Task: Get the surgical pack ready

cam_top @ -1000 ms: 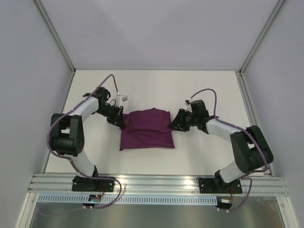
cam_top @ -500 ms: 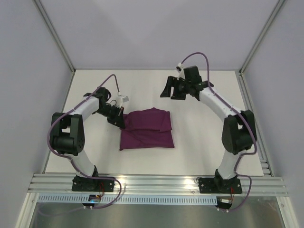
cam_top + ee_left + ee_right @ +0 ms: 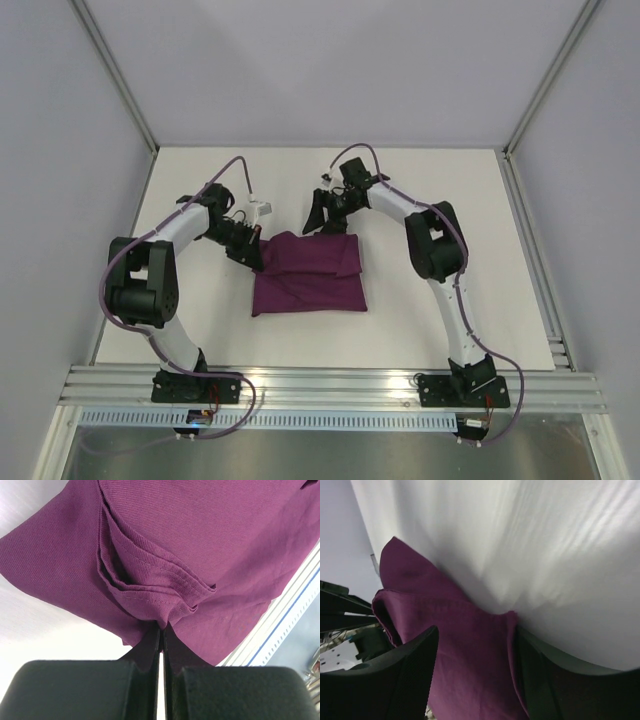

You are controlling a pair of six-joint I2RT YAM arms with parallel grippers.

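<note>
The surgical pack shows as a deep-purple cloth, folded into a rectangle in the middle of the white table. My left gripper is at the cloth's far left corner. In the left wrist view its jaws are shut on a bunched fold of the cloth. My right gripper hangs at the cloth's far edge, pointing down at it. In the right wrist view it is open, with the edge of the cloth lying between the two fingers.
White tabletop lies all round the cloth. An aluminium rail runs along the near edge by the arm bases. Grey walls and slanted frame posts close in the sides and back.
My right arm has let go at the cloth's right edge, swung up and over to the left, and now sits open at the far edge. The left gripper has stayed on its corner.
</note>
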